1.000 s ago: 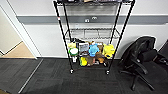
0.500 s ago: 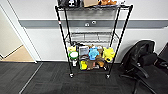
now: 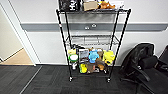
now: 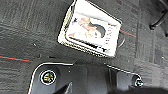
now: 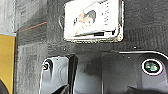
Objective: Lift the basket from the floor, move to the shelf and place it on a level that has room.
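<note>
1. The small rectangular basket (image 4: 90, 31) with cream woven-mesh sides and a dark rim sits on the dark grey ribbed carpet floor (image 4: 30, 27), a magazine cover with a person's photo facing up inside it; it shows in both wrist views.
2. Whether either gripper's fingers are spread or closed cannot be told.
3. Farther off, against the pale wall, stands the tall black wire shelf (image 3: 93, 42) on casters.
4. Its second wire-grid level (image 3: 91, 40) looks bare; colourful soft toys (image 3: 93, 56) crowd the lower tiers.
5. A black office chair (image 3: 147, 67) stands beside it.
</note>
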You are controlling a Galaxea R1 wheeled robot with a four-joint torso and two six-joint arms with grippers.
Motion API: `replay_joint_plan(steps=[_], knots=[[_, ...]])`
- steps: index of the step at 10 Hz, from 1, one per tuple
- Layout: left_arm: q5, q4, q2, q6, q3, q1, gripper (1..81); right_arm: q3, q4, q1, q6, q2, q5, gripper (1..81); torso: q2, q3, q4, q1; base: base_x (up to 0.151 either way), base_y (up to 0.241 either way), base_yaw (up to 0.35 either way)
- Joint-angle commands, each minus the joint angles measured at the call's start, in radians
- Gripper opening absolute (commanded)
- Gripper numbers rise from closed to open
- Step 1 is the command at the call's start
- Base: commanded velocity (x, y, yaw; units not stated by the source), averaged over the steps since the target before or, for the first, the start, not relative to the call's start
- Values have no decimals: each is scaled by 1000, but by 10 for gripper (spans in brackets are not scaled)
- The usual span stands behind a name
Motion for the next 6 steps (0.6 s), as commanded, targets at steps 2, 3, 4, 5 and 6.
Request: replay_joint_plan(steps=[2, 3, 4, 5, 6], knots=[[54, -10, -21, 0, 11, -49, 811, 19, -8, 44, 6, -23, -57, 811, -124, -113, 0, 80, 0, 0, 0], [54, -10, -23, 0, 11, -49, 811, 19, -8, 46, 6, -23, -57, 811, -160, -146, 0, 102, 0, 0, 0], [56, -8, -24, 0, 11, -49, 811, 17, -8, 46, 6, -25, -57, 811, -194, -179, 0, 124, 0, 0, 0], [54, -8, -21, 0, 10, -55, 811, 14, -5, 52, 6, -26, -57, 811, -228, -210, 0, 146, 0, 0, 0], [54, -10, -14, -1, -4, -62, 811, 11, -5, 58, 6, -28, -57, 811, -264, -151, 0, 169, 0, 0, 0]])
